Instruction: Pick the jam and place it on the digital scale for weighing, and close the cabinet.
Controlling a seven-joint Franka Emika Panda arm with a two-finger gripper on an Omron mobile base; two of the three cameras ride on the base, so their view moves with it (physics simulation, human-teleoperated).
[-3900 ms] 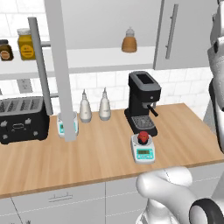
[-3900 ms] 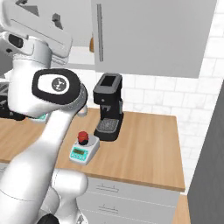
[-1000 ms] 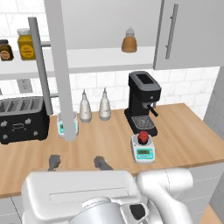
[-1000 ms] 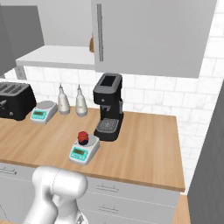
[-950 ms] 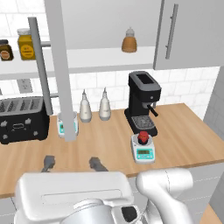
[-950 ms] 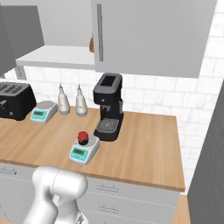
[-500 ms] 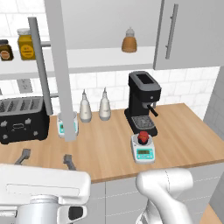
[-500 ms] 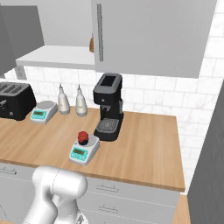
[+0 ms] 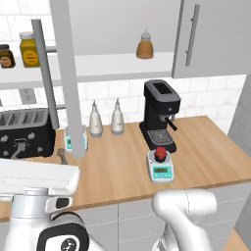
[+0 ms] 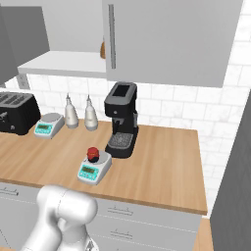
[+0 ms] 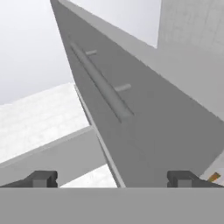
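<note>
Arm swung left, gripper [image 11: 109, 179] fingertips in view

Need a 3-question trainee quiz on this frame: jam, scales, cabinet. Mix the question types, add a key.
1. True or false: the jam sits on the digital scale in front of the coffee machine.
2. Multiple choice: the open cabinet door, in the left base view, partly hides which item? A) toaster B) second scale C) brown bottle
3. Fill in: in the hand view the end effector has its fingertips spread wide, facing the door's long bar ____.

Key: 1 true; 2 B, the second scale; 3 handle.
</note>
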